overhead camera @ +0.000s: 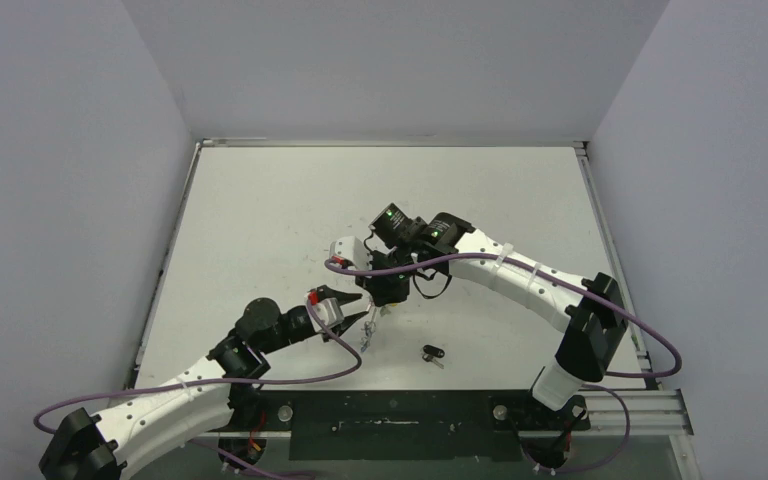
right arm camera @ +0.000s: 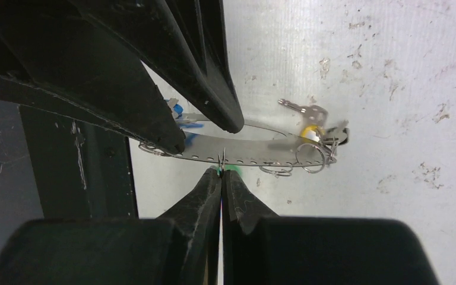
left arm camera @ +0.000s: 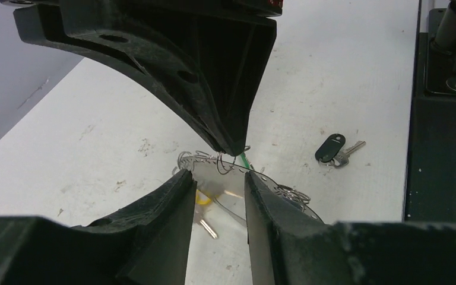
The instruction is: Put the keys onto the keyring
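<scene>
Since our right gripper (right arm camera: pixel 221 172) was clamped shut on the keyring and our left gripper (left arm camera: pixel 218 178) stood apart around the keyring (right arm camera: pixel 255 151), above the desk's (overhead camera: pixel 260 200) middle toward its near edge, we judged steadying it first wisest.

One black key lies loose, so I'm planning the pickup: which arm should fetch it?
Left, probably. The left tool stands open, gripping nothing, near the black key; the right tool is pinched shut on the keyring and seems needed to steady it.
</scene>
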